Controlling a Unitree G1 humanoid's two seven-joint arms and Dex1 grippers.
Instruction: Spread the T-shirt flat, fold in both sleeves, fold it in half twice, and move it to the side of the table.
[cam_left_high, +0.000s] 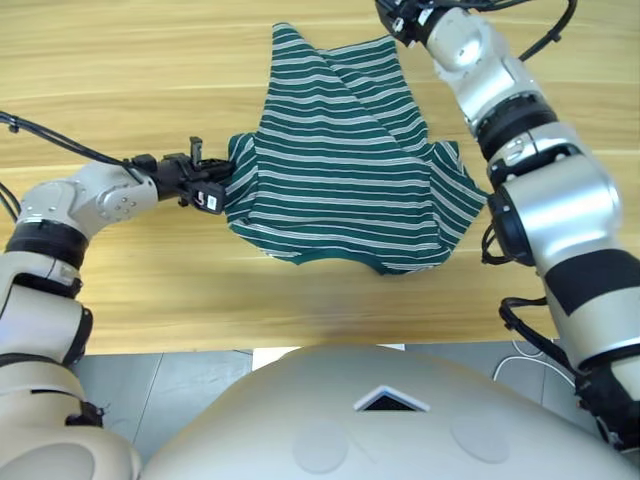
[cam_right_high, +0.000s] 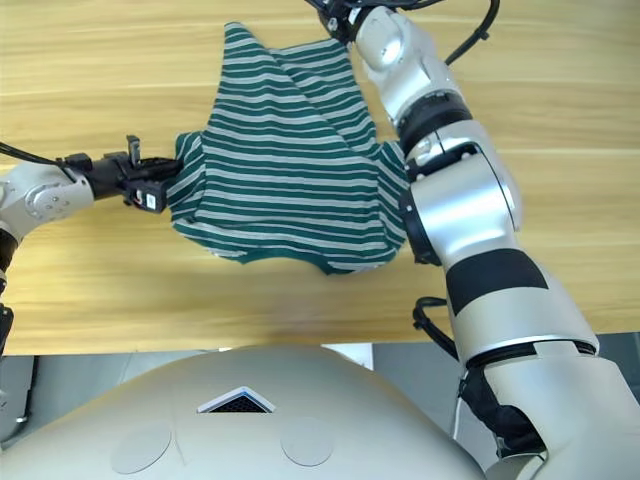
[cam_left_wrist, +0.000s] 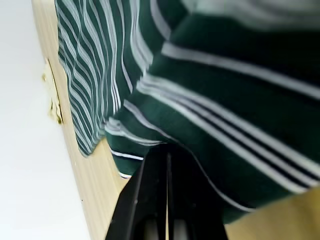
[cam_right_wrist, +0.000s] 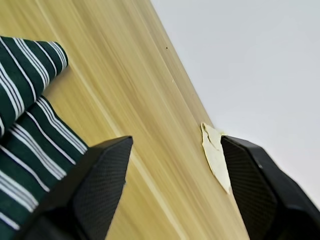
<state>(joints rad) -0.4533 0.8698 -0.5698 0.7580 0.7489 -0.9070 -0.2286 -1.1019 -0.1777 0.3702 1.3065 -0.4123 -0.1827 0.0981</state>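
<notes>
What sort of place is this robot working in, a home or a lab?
Probably an indoor lab or test room rather than a home: a plain wooden table, a single striped T-shirt laid out as a work piece, and a grey tiled floor.

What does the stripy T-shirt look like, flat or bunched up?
Mostly flat. The T-shirt lies spread out on the table, partly folded over itself, one edge pinched by the left gripper.

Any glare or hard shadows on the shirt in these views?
Left eye view: even light, no glare on the table; the T-shirt casts a soft shadow along its near hem. Left wrist view: left gripper is a dark silhouette against the cloth.
</notes>
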